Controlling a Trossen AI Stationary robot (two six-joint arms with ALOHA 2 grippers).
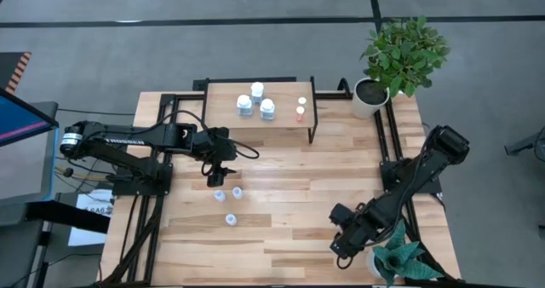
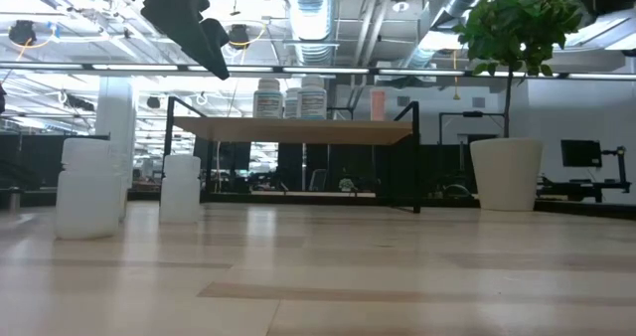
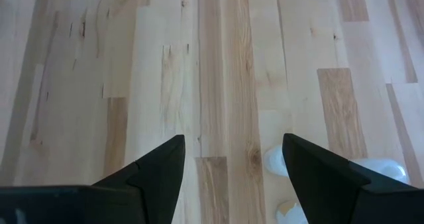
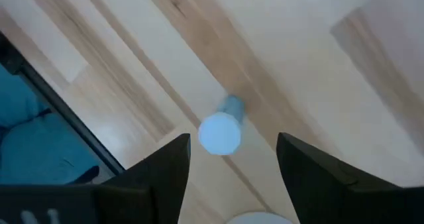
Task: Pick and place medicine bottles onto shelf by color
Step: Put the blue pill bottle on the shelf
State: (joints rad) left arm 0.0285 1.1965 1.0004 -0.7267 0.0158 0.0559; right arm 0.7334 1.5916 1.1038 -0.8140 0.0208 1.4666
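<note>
High view: the left gripper [image 1: 215, 179] hangs over mid-bench [image 1: 281, 237], just short of three loose bottles [image 1: 230, 219] that stand close together on the side away from the shelf [image 1: 223, 94]. The shelf already carries three larger bottles and two orange-tinted ones. The right gripper [image 1: 341, 247] sits low at the bench's near right corner, beside a plant [image 1: 400, 262], well apart from that trio. The left arm is plainly the nearer one.

Low view: two of the loose bottles stand upright on the bench, caps up, so their long axis is vertical. A descent from above between spread fingers would suit them.

Left wrist view: the left gripper's fingers are spread with nothing between them. The bottles show off to one side by one finger, not centred, so I judge a small sideways shift is needed before lowering.

Right wrist view: the right gripper's fingers are also apart and empty. A pale-blue bottle [image 4: 220, 132] stands upright on the bench beyond them, seen cap-on, near the bench edge. It is probably hidden under the arm in the high view.
</note>
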